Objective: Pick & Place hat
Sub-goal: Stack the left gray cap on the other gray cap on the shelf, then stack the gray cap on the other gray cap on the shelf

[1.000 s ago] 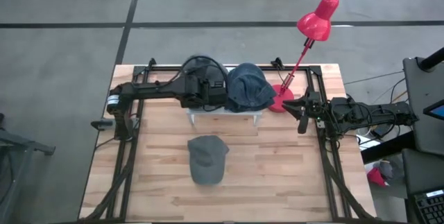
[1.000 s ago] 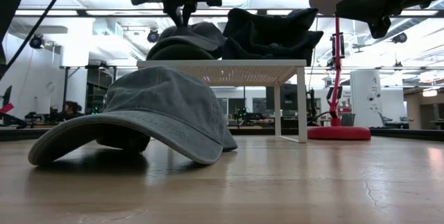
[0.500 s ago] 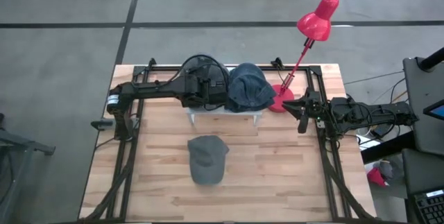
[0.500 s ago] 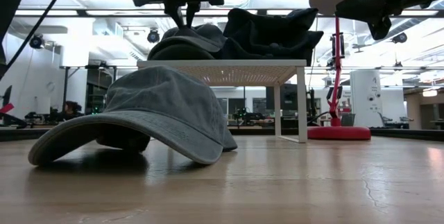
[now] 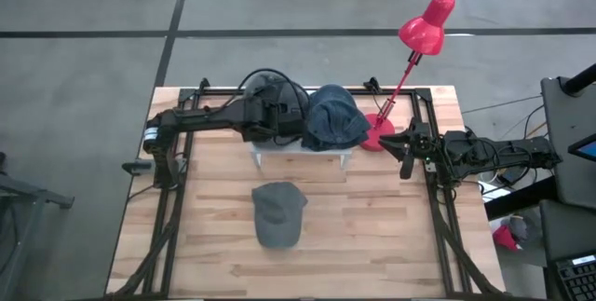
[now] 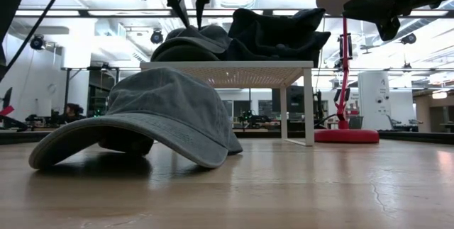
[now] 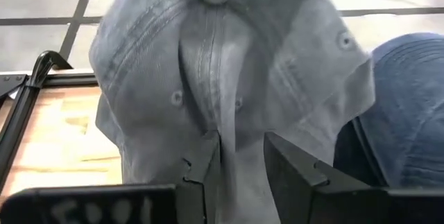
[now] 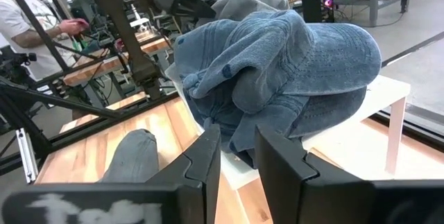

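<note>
Pale wooden planks are forming the surface (image 5: 372, 236), with a small white perforated-metal shelf (image 6: 234, 65) standing near its far edge. On that shelf a faded grey cotton cap (image 7: 229, 85) is lying beside a crumpled blue denim hat (image 8: 291, 64). Directly over the grey cap, the left pincer (image 7: 239, 161) is now standing with its fingers apart, having been pinched together a second ago and lifted slightly, so the cap is looking released and placed. Another grey washed-cotton cap (image 5: 277, 212) is lying in front of the shelf, presumably next. Right of the shelf, past a red desk lamp (image 5: 419, 31), the right pincer (image 8: 236, 158) is waiting, fingers parted and holding nothing.
</note>
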Tool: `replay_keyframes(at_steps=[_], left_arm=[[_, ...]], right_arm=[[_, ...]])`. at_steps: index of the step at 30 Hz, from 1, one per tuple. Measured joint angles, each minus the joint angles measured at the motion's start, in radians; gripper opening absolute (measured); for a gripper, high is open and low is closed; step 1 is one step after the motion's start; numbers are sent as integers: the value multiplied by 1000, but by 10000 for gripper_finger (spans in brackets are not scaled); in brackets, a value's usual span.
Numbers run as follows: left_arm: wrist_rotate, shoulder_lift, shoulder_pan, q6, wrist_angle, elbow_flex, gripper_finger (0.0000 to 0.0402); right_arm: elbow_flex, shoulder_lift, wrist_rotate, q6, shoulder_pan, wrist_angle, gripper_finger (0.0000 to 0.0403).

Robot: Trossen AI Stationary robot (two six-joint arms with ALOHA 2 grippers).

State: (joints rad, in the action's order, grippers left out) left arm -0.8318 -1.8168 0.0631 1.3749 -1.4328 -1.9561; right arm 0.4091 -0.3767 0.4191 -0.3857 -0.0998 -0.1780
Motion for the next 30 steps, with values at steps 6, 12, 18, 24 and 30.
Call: replay_keyframes(at_steps=[6,12,18,24,30], left_arm=[[-5,8,0,-44,-7,-41,112],[-5,47,-3,-81,-17,-61,113],[8,110,-26,-86,-31,-61,113],[34,163,-92,-85,-43,-60,113],[89,173,-201,-60,-40,-55,113]], right_arm=[[0,0,0,0,0,0,73],[0,0,0,0,0,0,69],[0,0,0,0,0,0,79],[0,2,0,1,0,0,87],[0,2,0,1,0,0,87]])
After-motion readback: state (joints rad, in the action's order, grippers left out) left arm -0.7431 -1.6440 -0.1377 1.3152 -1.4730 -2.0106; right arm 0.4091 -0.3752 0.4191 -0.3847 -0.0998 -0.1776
